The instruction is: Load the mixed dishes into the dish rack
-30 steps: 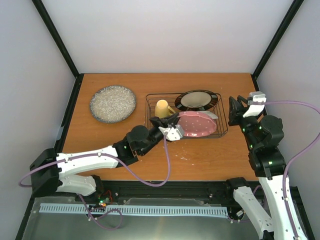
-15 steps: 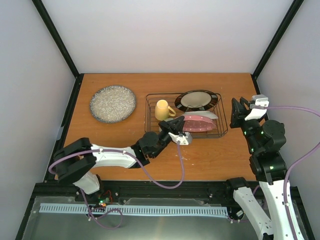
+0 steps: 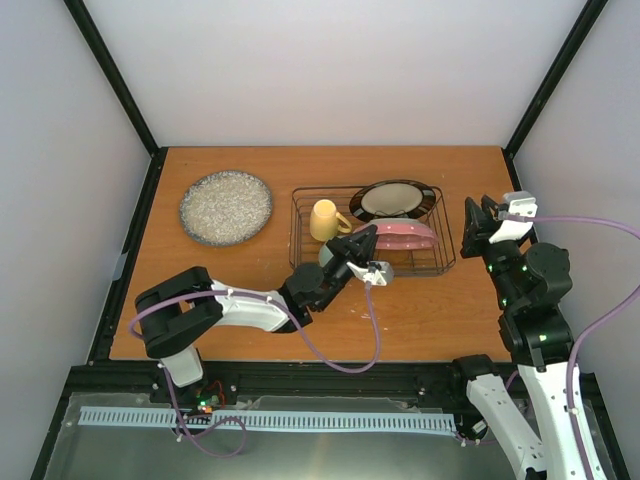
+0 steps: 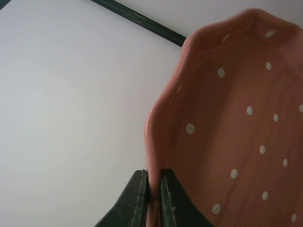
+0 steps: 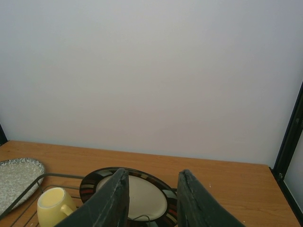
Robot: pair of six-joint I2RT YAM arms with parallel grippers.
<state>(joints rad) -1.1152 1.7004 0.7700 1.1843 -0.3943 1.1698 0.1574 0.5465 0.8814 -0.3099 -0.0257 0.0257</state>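
Left gripper (image 4: 153, 176) is clamped tight on the pink plate (image 3: 402, 233) rim. The plate has gone from flat to nearly on edge inside the dish rack (image 3: 296, 228) (probably slotting between prongs next). Right gripper (image 5: 151, 179) is spread, empty, beside the rack. Speckled grey plate (image 3: 226, 207) not yet loaded, on the table.

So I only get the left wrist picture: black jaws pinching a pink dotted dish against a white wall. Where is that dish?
Observer: The pink plate is tipped nearly on edge over a black wire dish rack.
Operator: Anything else in the rack?
Observer: A yellow mug and a cream plate with a dark striped rim.
Operator: Is anything left outside?
Observer: A grey speckled plate lies on the table, left of the rack.
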